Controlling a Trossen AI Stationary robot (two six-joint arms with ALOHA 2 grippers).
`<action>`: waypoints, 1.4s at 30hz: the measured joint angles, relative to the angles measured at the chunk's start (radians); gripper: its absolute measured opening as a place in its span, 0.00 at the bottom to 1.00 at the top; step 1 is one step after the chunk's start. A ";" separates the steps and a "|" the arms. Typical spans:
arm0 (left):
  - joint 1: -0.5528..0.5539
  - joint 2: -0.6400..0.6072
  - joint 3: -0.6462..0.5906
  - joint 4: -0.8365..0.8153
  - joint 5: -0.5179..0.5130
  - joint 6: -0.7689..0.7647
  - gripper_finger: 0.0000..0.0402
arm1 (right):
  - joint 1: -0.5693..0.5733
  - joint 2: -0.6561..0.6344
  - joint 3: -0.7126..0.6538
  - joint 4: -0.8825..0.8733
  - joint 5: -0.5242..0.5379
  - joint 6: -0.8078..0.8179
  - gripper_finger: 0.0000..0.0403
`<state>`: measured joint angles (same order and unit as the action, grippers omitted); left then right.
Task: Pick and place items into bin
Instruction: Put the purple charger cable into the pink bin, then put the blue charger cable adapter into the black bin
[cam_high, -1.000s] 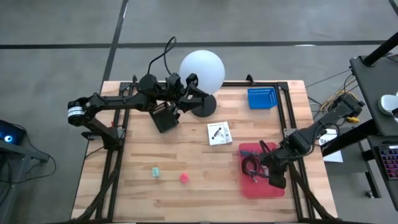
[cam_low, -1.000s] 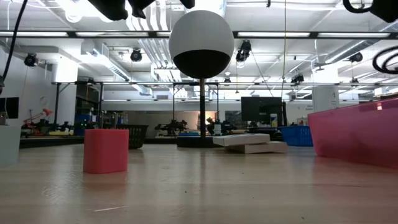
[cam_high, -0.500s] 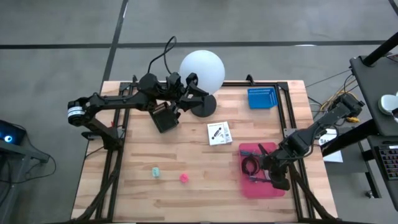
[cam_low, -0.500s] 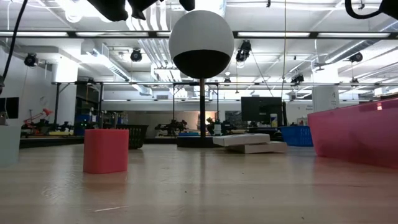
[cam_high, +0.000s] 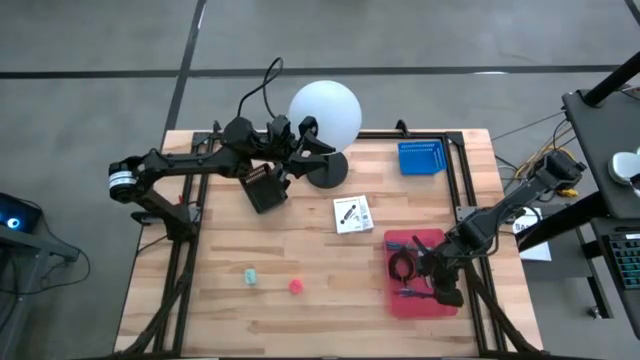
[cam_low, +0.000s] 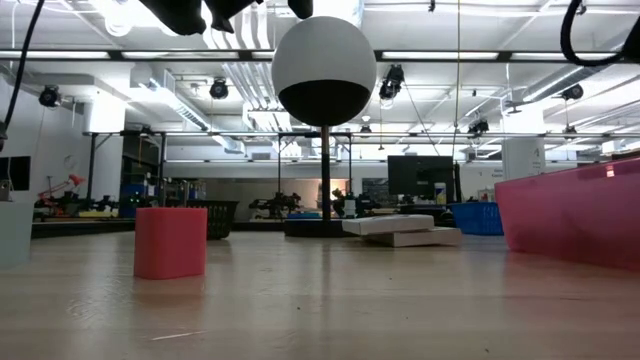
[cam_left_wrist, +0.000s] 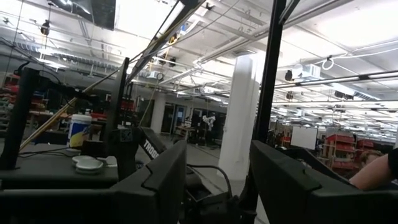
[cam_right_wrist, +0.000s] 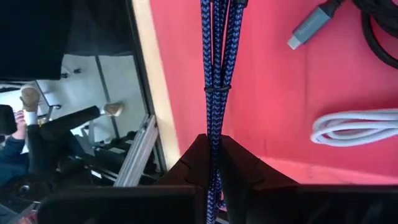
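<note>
Pinching braided blue cord (cam_right_wrist: 217, 68) between right fingers (cam_right_wrist: 193, 163), over red bin (cam_right_wrist: 273, 93)

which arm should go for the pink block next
Left, probably. The pink block lies left of centre, and the left gripper hangs open by the lamp. The right gripper is over the red bin, shut on the blue braided cord.

Large industrial robotics lab, exposed ceiling ducts (cam_low: 240, 85), hanging lights (cam_low: 221, 90), distant workbenches (cam_low: 90, 212), wooden table (cam_high: 300, 250)
</note>
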<state>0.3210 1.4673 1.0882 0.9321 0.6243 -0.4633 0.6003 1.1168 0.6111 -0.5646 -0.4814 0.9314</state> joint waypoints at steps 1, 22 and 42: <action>0.000 0.000 0.000 0.000 0.000 0.000 0.40 | 0.000 0.000 -0.007 0.002 0.000 0.000 0.03; 0.001 0.000 0.000 0.000 0.001 0.006 0.40 | 0.000 0.000 -0.033 0.004 0.001 0.038 0.03; 0.007 0.000 -0.005 0.000 0.000 0.005 0.40 | -0.001 -0.001 -0.031 0.008 0.010 0.092 0.44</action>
<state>0.3281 1.4673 1.0836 0.9318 0.6239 -0.4583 0.5991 1.1156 0.5797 -0.5568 -0.4713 1.0238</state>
